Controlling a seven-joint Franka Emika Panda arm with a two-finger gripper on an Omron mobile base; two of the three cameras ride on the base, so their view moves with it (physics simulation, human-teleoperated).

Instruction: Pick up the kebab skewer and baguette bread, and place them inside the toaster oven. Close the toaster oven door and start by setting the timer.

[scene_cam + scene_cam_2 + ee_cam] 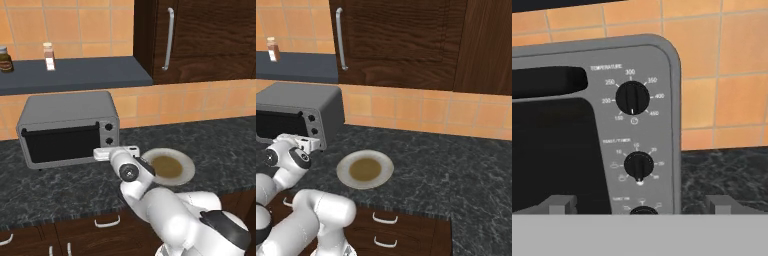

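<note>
Robot tool (639,204) facing the oven's (70,112) knob panel, jaws wide and empty.
The oven sits on the dark counter (60,187) with its door (60,142) shut; a plate (187,167) lies just to its right. Timer knob (638,165) sits straight ahead.

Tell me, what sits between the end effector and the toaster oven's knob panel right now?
Nothing: in the hand view the end effector faces the toaster oven knobs across open air, jaws wide.
</note>
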